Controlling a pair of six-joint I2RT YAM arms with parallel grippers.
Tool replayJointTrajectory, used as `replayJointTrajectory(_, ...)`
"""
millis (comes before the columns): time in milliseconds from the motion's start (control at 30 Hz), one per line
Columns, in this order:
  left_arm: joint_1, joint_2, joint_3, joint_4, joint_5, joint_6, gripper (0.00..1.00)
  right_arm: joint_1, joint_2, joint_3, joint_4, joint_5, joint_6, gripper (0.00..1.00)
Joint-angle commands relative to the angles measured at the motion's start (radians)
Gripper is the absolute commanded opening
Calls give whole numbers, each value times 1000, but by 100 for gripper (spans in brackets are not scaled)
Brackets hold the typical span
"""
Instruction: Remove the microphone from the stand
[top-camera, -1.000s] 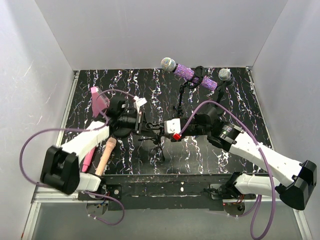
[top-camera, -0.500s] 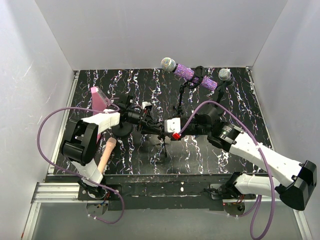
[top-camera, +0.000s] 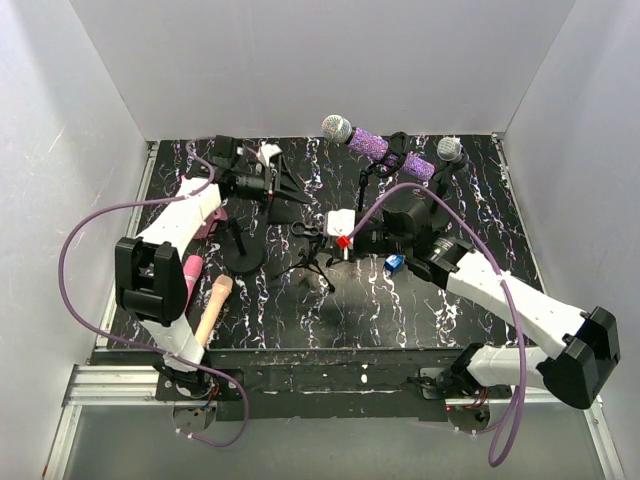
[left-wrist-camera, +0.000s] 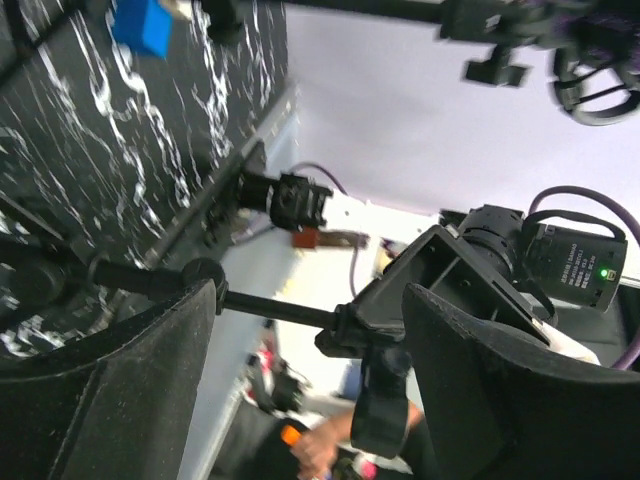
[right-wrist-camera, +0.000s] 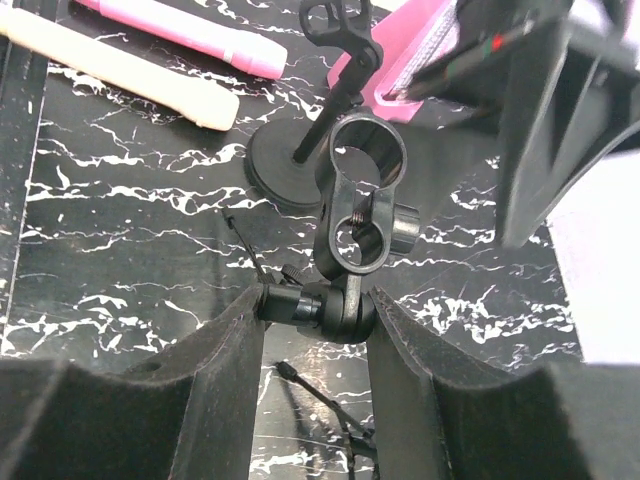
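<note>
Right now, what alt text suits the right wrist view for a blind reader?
Two dark padded fingers pinch the pivot of an empty black plastic microphone clip. Behind lie a round black stand base, a pink tube and a cream tube on a black table veined white.

No text, label or number is legible on anything

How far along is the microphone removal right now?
Seemingly done: the pink microphone and beige microphone lie on the table, and the round-base stand and tripod stand carry empty clips. In hand: the right gripper has its jaws apparently closed on the tripod's empty clip; the left gripper is open, holding nothing. Left: the purple microphone is still clipped on the rear stand.
</note>
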Motion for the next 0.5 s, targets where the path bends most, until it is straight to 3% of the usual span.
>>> replayJointTrajectory(0,40,-34,140,-203,-108,255,75,-31,58,74,-75,-48,136,25)
replayJointTrajectory(267,71,-135,173,-198,-212,378,75,-38,144,183,-157,-65,168,22)
replayJointTrajectory(467,94,-244,162,-132,-290,384,76,42,220,303,-308,47,108,21)
